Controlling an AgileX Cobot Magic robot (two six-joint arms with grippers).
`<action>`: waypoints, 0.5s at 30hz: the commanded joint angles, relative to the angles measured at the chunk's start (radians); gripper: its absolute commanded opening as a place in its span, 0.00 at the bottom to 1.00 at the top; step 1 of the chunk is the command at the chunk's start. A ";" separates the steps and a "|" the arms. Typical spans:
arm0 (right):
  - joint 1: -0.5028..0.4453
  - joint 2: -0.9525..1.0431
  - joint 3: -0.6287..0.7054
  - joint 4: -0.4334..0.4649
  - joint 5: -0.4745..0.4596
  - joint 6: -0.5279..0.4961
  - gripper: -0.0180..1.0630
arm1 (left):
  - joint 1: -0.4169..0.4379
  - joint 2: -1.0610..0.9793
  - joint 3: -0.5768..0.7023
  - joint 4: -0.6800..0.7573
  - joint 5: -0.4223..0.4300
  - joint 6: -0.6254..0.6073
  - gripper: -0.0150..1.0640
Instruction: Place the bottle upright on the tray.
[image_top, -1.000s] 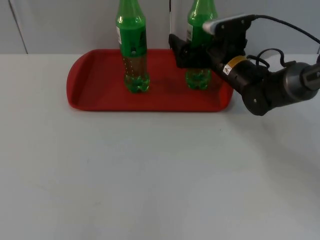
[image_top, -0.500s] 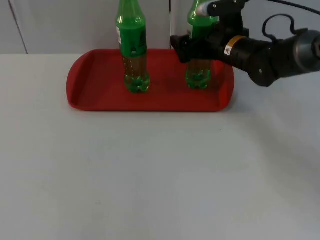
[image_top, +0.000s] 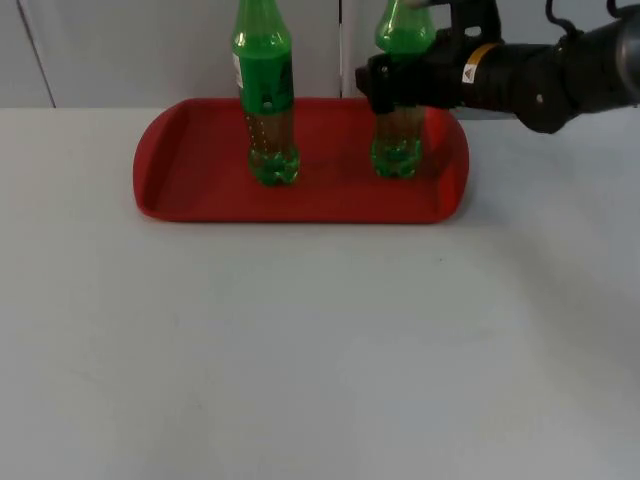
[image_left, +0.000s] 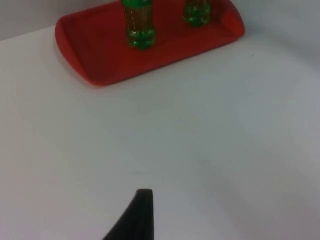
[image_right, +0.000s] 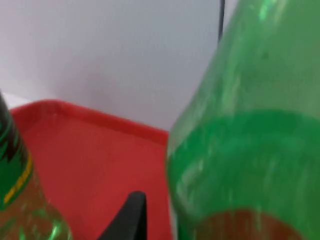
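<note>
A red tray (image_top: 200, 190) lies at the back of the white table. Two green bottles stand upright on it: one left of its middle (image_top: 265, 100) and one near its right end (image_top: 398, 150). My right gripper (image_top: 385, 85) is open around the right bottle's label, level with its upper half. In the right wrist view that bottle (image_right: 250, 150) looms close beside a black fingertip (image_right: 131, 212), with the tray floor (image_right: 100, 150) and the other bottle (image_right: 15, 190) behind. My left gripper (image_left: 142, 215) waits over the table well in front of the tray (image_left: 100, 55).
The grey partition wall (image_top: 120, 50) rises directly behind the tray. The white table top (image_top: 320, 350) stretches wide in front of the tray. The right arm (image_top: 540, 75) reaches in above the tray's right end.
My right gripper has turned and shifted slightly at the right bottle, staying level with its upper half. Both bottles have stayed standing in place.
</note>
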 joint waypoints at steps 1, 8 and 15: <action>0.007 -0.056 0.085 -0.003 -0.001 0.003 0.99 | -0.006 -0.003 0.005 0.004 -0.012 -0.005 0.99; 0.007 -0.166 0.260 -0.005 -0.022 0.003 0.99 | -0.006 -0.003 0.005 0.004 -0.012 -0.005 0.99; 0.007 -0.318 0.465 -0.005 -0.022 0.026 0.99 | -0.006 -0.003 0.005 0.004 -0.012 -0.005 0.99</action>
